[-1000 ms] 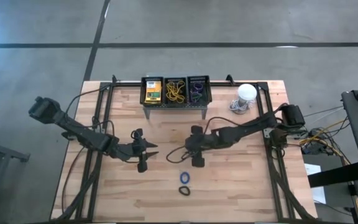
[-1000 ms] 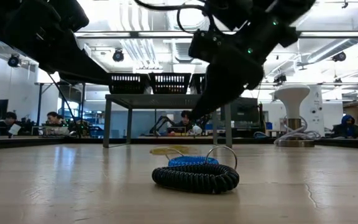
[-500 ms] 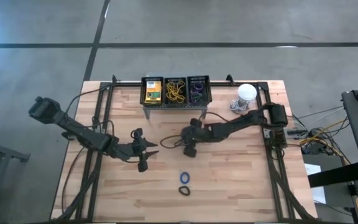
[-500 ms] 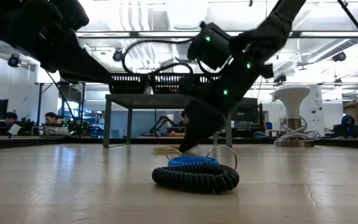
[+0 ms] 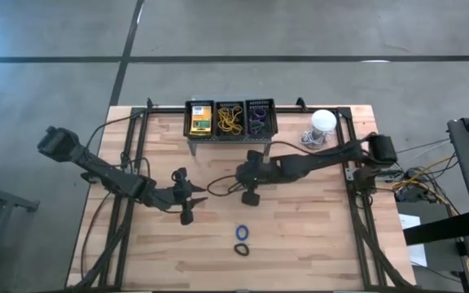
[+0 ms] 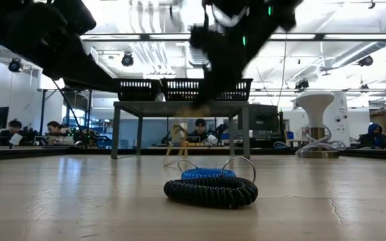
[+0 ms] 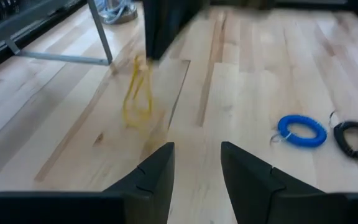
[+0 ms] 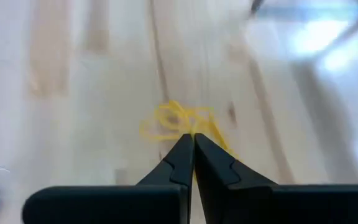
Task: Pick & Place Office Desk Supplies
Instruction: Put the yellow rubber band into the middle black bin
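Observation:
A small tangle of thin yellow rubber bands (image 7: 138,94) hangs at mid-table under my right gripper (image 8: 193,138), which is shut on it. My left gripper (image 7: 197,146) stands open a little to the left (image 5: 200,196), level above the wood, with nothing between its fingers. A blue coiled loop (image 5: 242,233) and a black coiled loop (image 5: 242,249) lie flat on the table nearer the front edge. At the far edge a grey stand (image 5: 230,134) carries three black bins. They hold a yellow-and-green crayon box (image 5: 201,120), yellow bands (image 5: 230,120) and purple loops (image 5: 258,118). My right gripper pinches the top of the yellow bands (image 8: 185,127) between its two fingertips (image 8: 178,158), coming from above and slanting down. The bands hang slack below the fingers (image 6: 177,144). Their lower end (image 7: 137,119) is close to the wood; whether it touches I cannot tell.
A white dome-shaped object (image 5: 322,122) stands at the far right by a coil of cable. Black frame rails run along the left and right sides of the table (image 5: 300,244). Bare wood lies between the stand and the two coiled loops.
My right gripper dipped to the table at mid-table and shut on the yellow bands. It then rose, drifting slightly toward the far edge. The bands, which lay flat on the wood, now hang upright beneath its fingertips.

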`<state>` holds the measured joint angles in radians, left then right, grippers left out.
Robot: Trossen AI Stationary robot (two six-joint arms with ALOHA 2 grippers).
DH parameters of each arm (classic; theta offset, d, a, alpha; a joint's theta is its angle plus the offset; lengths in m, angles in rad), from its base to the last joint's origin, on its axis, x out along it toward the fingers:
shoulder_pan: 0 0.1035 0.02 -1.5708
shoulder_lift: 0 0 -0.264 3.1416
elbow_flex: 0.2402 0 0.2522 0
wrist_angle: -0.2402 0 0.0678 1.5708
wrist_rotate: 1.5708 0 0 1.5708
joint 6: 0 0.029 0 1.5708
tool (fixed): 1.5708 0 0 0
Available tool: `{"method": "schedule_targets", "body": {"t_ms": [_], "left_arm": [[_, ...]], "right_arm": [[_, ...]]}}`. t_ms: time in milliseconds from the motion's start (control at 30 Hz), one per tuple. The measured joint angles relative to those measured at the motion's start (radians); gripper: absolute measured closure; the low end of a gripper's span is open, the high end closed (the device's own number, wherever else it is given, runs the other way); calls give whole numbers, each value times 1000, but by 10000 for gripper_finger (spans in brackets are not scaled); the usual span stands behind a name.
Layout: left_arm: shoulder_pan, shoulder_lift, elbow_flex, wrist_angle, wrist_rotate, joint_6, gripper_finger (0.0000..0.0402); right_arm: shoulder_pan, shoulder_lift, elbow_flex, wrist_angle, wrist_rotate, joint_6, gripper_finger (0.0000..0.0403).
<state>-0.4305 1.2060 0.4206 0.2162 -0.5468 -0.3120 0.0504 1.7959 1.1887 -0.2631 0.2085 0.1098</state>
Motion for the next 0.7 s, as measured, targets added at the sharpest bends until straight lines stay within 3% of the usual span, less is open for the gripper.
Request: {"method": "schedule_targets", "body": {"t_ms": [200,467,700], "left_arm": [[0,0,0,-32,-3,-3,268],[0,0,0,-50,-3,-12,268],[-3,0,-1,-104,-3,-61,268]], "right_arm": [[10,-110,131,-105,1,-18,394],[5,-151,293,-251,-35,-129,394],[16,-107,225,-238,-150,-93,394]]}}
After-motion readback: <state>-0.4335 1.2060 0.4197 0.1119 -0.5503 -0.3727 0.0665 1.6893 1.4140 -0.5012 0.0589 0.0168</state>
